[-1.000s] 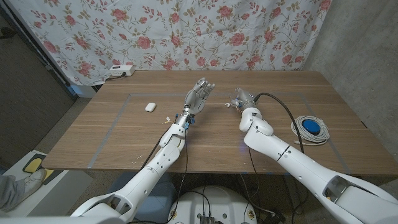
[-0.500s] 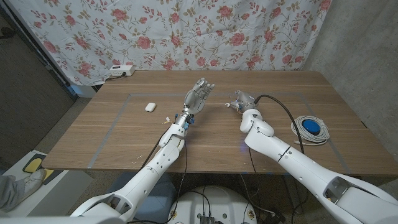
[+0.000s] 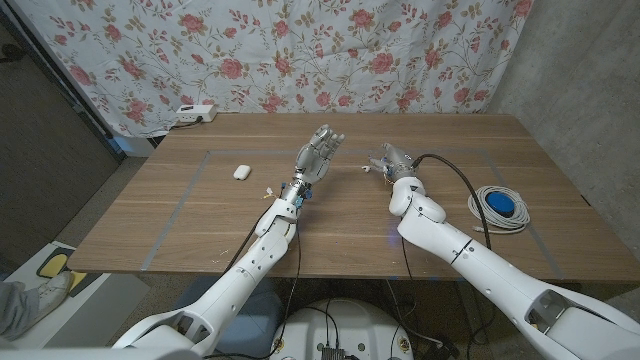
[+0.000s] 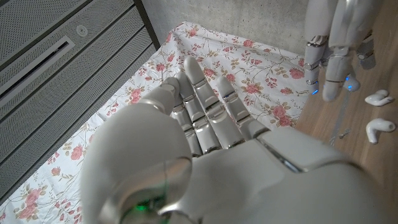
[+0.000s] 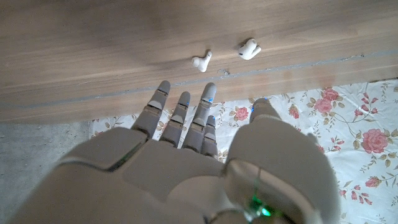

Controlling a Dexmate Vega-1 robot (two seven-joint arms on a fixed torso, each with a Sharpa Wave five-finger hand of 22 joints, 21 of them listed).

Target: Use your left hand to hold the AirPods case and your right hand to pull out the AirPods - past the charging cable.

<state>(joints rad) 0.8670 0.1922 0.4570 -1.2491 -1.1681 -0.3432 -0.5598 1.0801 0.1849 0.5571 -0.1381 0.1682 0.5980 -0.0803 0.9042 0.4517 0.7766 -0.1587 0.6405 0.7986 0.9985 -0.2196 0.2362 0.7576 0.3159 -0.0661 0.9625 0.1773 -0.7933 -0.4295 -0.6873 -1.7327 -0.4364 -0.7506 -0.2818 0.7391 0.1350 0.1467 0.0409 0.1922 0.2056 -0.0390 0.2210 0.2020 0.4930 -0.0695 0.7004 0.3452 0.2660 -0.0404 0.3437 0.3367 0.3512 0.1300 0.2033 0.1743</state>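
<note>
The white AirPods case [image 3: 240,172] lies closed on the wooden table [image 3: 180,220], well to the left of both hands. My left hand [image 3: 318,154] is raised above mid-table, its fingers straight and close together [image 4: 205,112], holding nothing. My right hand [image 3: 391,160] hovers to its right with fingers stretched out [image 5: 186,118] and empty. Two white earbuds [image 5: 201,61] [image 5: 249,48] lie loose on the wood just beyond the right fingertips. The left wrist view catches the same earbuds [image 4: 377,98] [image 4: 379,127] below the right hand's fingers [image 4: 329,56].
A coiled white charging cable with a blue puck [image 3: 500,207] lies at the table's right side. A white power strip [image 3: 193,113] sits at the back left corner. A small white scrap [image 3: 270,190] lies by my left forearm. A floral curtain hangs behind.
My right hand and forearm have shifted slightly to the right and nearer to me. The left hand, the case and the cable have stayed put.
</note>
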